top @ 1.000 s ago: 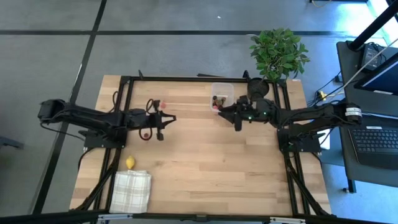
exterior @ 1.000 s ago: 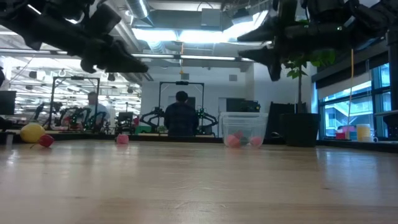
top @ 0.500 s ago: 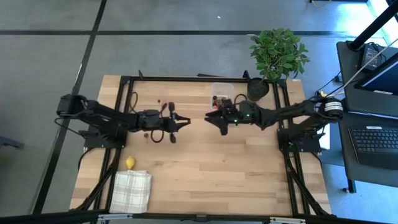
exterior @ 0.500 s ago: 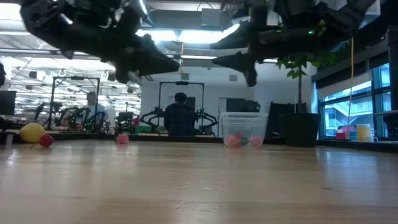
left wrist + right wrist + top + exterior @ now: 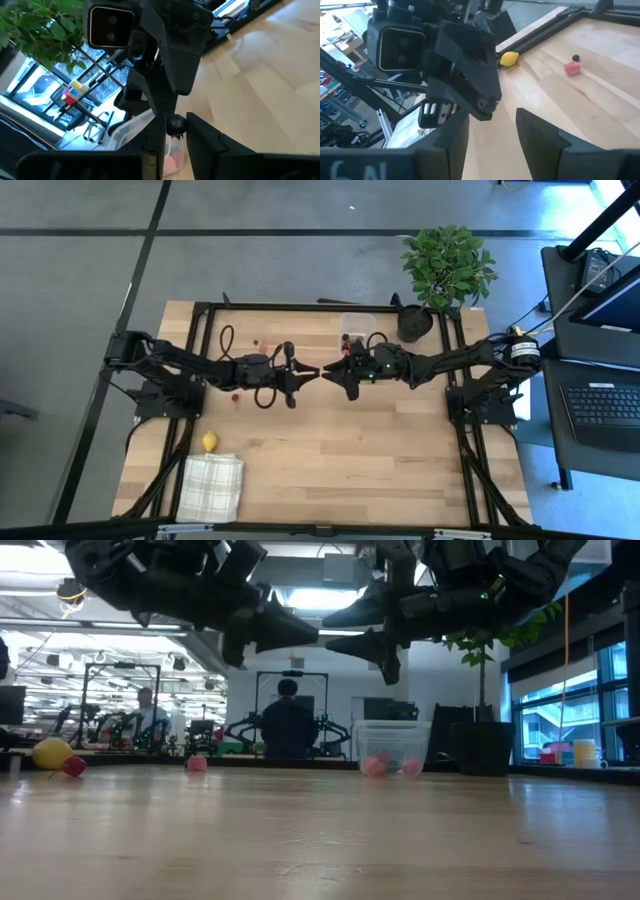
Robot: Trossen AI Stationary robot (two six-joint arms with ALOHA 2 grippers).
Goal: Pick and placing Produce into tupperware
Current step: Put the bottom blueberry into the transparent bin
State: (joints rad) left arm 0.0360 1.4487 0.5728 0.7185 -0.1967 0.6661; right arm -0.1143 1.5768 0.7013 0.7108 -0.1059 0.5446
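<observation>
High view: beside the clear rectangular plastic tupperware (image 5: 357, 332), a small dark berry (image 5: 175, 123) is pinched in the left gripper (image 5: 312, 373) fingers, tip-to-tip with the right gripper (image 5: 328, 371), whose fingers are parted; a yellow lemon (image 5: 209, 441) lies well apart on the bench (image 5: 340, 450).

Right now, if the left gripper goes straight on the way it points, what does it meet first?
Most likely the right gripper: the left gripper, shut on a dark berry, points at it, tips nearly meeting above the table.
</observation>
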